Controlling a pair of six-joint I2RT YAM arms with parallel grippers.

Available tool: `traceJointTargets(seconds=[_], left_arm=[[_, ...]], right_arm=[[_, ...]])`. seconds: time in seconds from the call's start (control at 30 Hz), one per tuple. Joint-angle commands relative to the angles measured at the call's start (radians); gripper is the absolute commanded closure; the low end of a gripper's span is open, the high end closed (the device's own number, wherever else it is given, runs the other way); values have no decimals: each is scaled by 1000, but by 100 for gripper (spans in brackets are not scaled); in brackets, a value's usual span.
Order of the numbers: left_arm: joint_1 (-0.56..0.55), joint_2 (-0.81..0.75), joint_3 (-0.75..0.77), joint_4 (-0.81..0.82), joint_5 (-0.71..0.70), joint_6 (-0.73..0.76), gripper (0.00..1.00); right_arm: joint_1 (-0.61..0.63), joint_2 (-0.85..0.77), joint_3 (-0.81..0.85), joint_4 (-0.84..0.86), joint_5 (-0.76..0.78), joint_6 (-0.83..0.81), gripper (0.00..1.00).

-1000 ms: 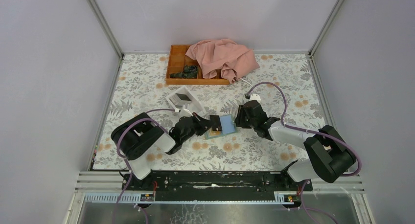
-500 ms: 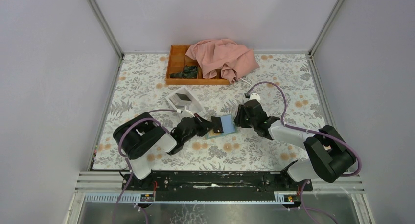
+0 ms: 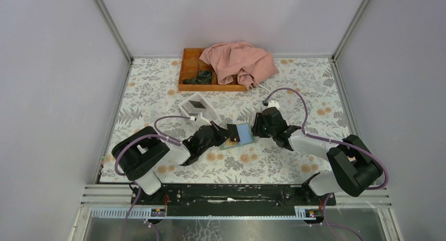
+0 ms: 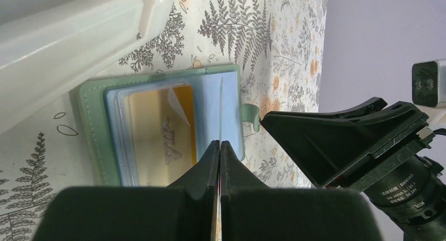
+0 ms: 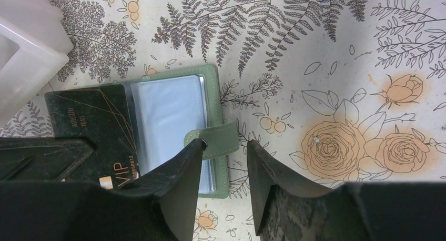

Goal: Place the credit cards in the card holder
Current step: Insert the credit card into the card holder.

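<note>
The card holder [image 3: 244, 133] lies open on the flowered cloth, grey-green outside with pale blue sleeves [image 5: 168, 114]. An orange card [image 4: 158, 130] shows inside one sleeve. My left gripper [image 4: 220, 142] is shut on a dark credit card [image 5: 89, 125] marked VIP. That card is seen edge-on [image 4: 220, 107] in the left wrist view, standing over the holder's blue page. My right gripper [image 5: 225, 142] is open at the holder's right edge [image 5: 210, 93]. Its left finger [image 5: 184, 167] rests on the strap tab [image 5: 218, 138], and its right finger stands over bare cloth.
A white open-topped box [image 3: 199, 108] stands just behind the left gripper, close to the holder. At the back an orange wooden tray [image 3: 192, 72] holds dark items, with a pink cloth [image 3: 239, 62] heaped over its right part.
The left arm's rear links have swung to the left, while its gripper stays over the holder with the card. The right arm has not moved.
</note>
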Motion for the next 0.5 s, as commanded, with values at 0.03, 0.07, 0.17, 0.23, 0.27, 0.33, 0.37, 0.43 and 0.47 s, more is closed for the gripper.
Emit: traceJointTargets(seconds=[0.03, 0.07, 0.17, 0.23, 0.27, 0.33, 0.37, 0.43, 0.47], left_arm=[[-15, -6, 26, -58, -72, 33, 100], [-16, -1, 28, -59, -73, 31, 100], [-21, 2, 30, -63, -80, 31, 100], [-23, -1, 34, -77, -89, 32, 100], [-25, -2, 37, -85, -92, 35, 100], [-27, -5, 43, -95, -98, 38, 100], [-28, -5, 45, -98, -99, 40, 100], [-31, -1, 49, -102, -101, 39, 100], [-31, 4, 50, -102, -102, 38, 100]], right_arm=[[-9, -9, 36, 39, -6, -13, 56], [-9, -10, 36, 40, -5, -13, 56], [-8, -15, 32, 38, 0, -16, 56], [-9, -15, 31, 37, 0, -15, 56], [-9, -16, 32, 38, 0, -16, 56], [-8, -15, 32, 39, -1, -15, 56], [-9, -15, 32, 38, -3, -16, 56], [-8, -14, 32, 39, -4, -15, 56], [-9, -14, 33, 39, -6, -15, 56]])
